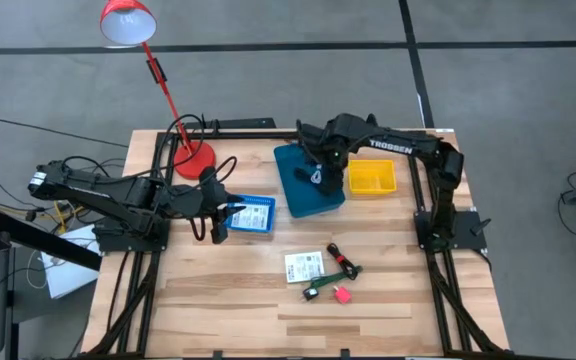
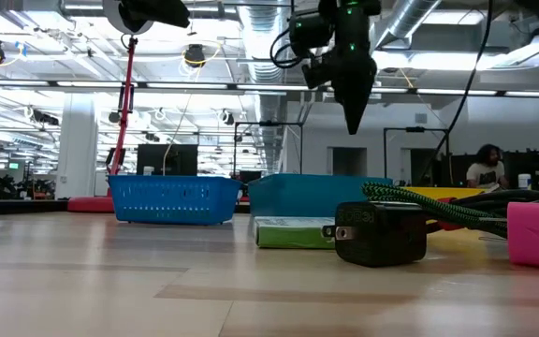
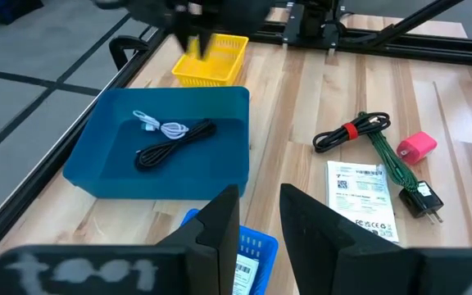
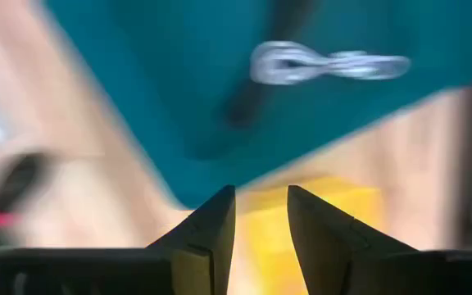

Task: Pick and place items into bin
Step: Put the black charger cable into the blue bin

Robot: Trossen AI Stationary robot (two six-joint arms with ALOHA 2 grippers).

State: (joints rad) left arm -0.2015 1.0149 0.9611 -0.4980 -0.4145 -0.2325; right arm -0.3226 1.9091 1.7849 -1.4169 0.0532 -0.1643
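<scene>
The wooden table (image 1: 218, 300) has bare planks along its near edge and left side. The teal bin (image 1: 303, 185), smooth plastic with rounded corners, sits at the back centre, holding a black cable (image 3: 174, 143) and a white cable (image 3: 161, 126). Beside it stand a yellow mesh basket (image 1: 371, 178) and a blue one (image 1: 251, 215). The right gripper (image 1: 318, 172) hangs above the bin, fingers slightly parted, empty. The left gripper (image 1: 218, 225) hovers at the blue basket, fingers slightly apart, empty. The remaining items lie clustered near the front: a flat white packet (image 1: 305, 266), a green cord (image 1: 346, 268), a black plug (image 1: 311, 293), a pink block (image 1: 343, 295).

Even, bright overhead light falls on the surface (image 1: 208, 300), casting soft shadows. Ceiling lights (image 2: 26, 84) glare in the low view. The right wrist view is motion-blurred throughout; the left wrist view blurs the far arm (image 3: 195, 16).
</scene>
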